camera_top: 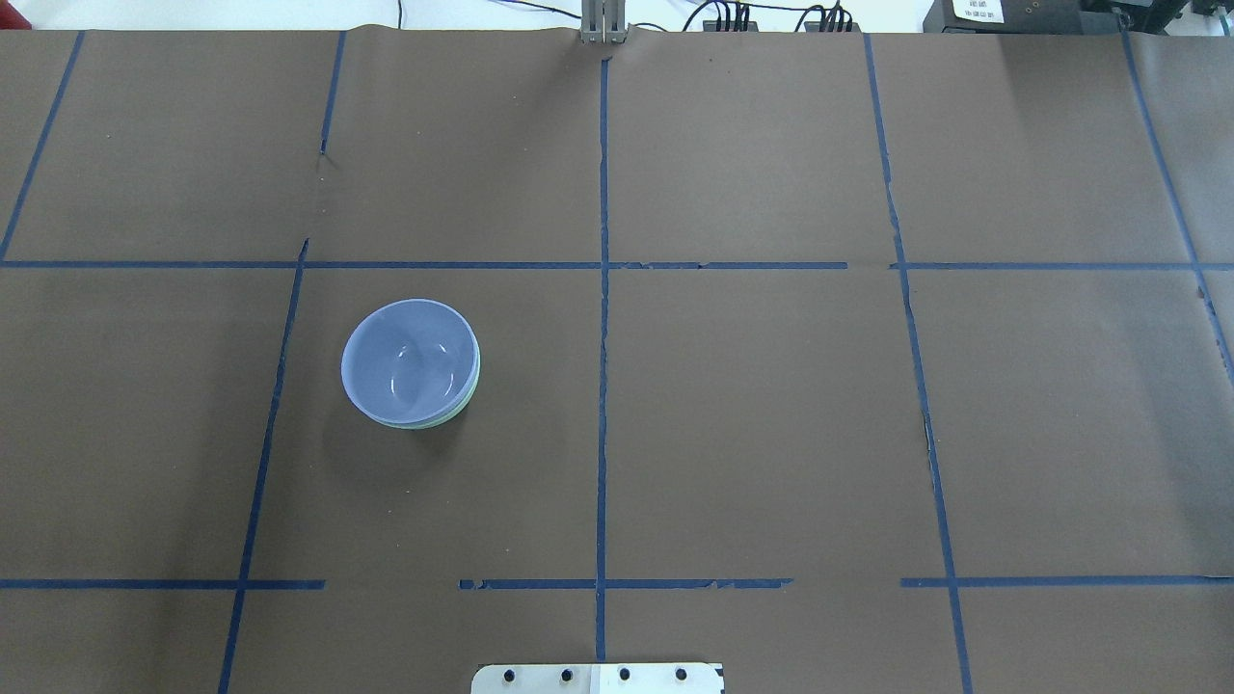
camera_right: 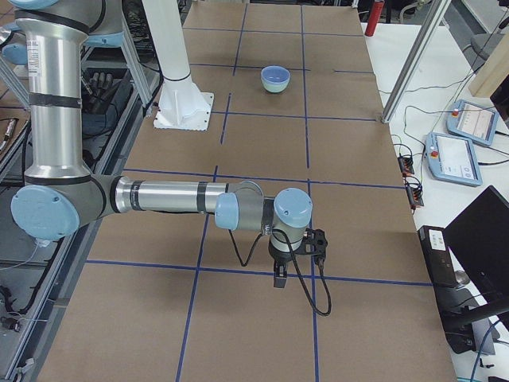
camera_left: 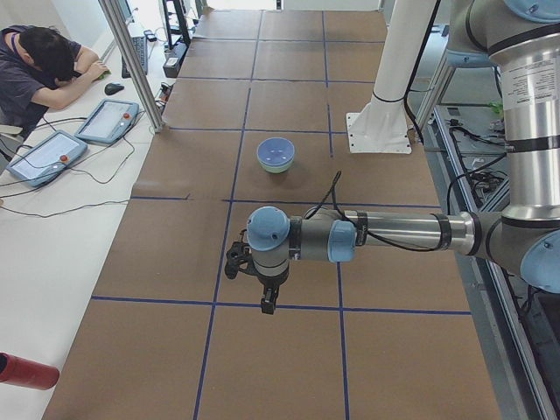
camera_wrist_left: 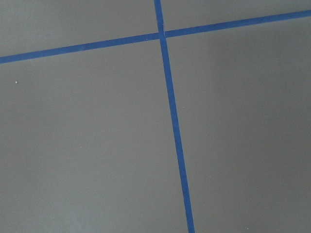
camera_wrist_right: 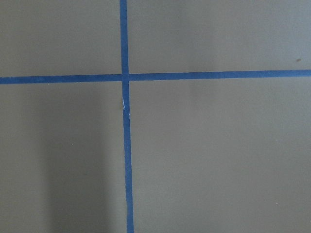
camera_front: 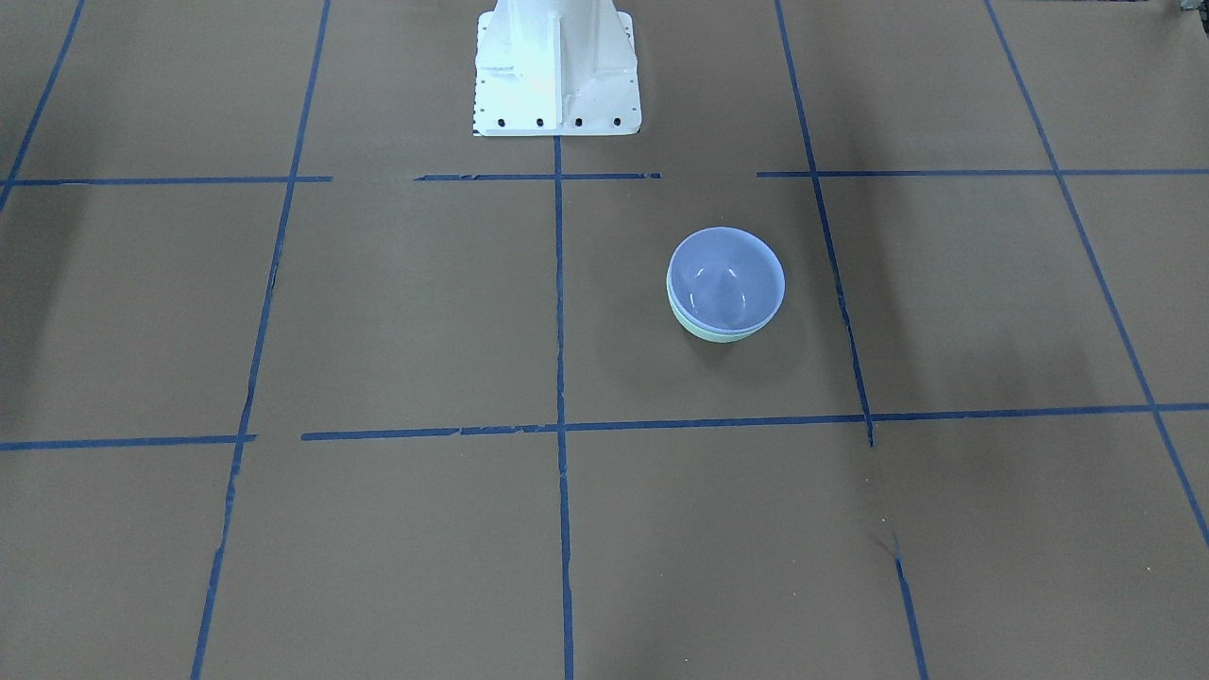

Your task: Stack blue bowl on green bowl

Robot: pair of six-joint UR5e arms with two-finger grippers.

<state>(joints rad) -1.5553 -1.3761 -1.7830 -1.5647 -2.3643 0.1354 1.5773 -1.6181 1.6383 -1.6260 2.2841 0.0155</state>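
The blue bowl [camera_top: 409,357] sits nested inside the green bowl [camera_top: 453,413], whose mint rim shows only as a thin crescent below it. The stack stands upright on the brown table, left of centre in the overhead view. It also shows in the front view, with the blue bowl [camera_front: 725,280] over the green bowl [camera_front: 713,331], and small in the left side view [camera_left: 276,153] and right side view [camera_right: 275,77]. My left gripper [camera_left: 268,302] shows only in the left side view, far from the bowls. My right gripper [camera_right: 280,277] shows only in the right side view. I cannot tell whether either is open or shut.
The white robot base [camera_front: 557,71] stands at the table's robot side. Blue tape lines cross the brown table cover [camera_top: 771,405]. An operator [camera_left: 35,70] sits beside teach pendants [camera_left: 107,120] past the table's far edge. Both wrist views show only bare cover and tape.
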